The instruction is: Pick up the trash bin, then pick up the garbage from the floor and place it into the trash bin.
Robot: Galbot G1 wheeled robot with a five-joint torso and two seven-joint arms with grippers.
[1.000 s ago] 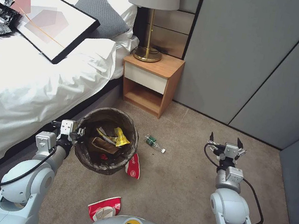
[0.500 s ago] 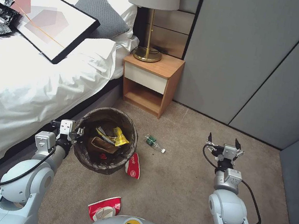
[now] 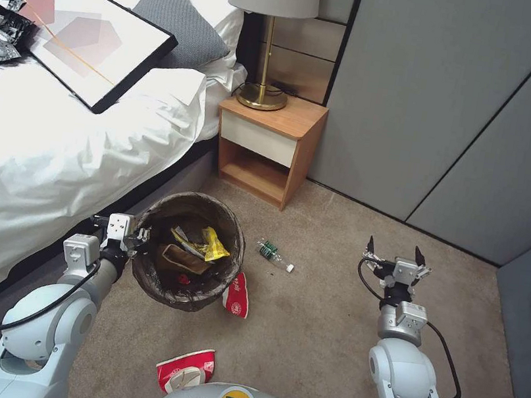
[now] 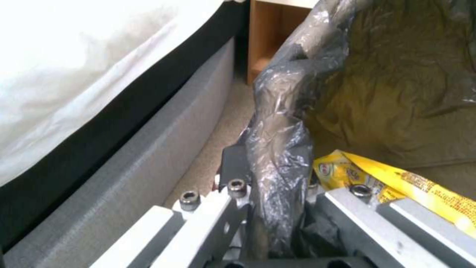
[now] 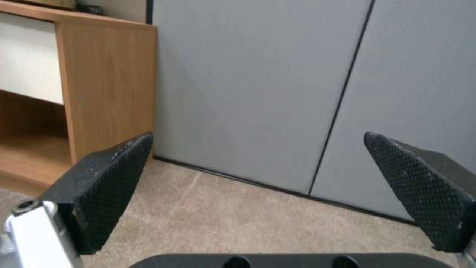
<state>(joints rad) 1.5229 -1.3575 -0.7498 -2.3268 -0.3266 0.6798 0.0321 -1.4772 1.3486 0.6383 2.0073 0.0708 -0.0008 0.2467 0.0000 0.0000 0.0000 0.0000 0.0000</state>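
At lower left of the head view, the trash bin [image 3: 189, 251] is held by its bag-lined rim in the clamped left gripper [image 3: 140, 234]; at right, the right gripper [image 3: 393, 251] is spread wide, empty, above carpet [image 3: 315, 313]

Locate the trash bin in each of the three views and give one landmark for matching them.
Head view: the trash bin hangs above the carpet by the bed, its rim pinched by the left gripper.
Left wrist view: its bag-covered rim runs up between the fingers, a yellow wrapper inside.
Right wrist view: not in the picture.
Shared landmark: the wooden nightstand.
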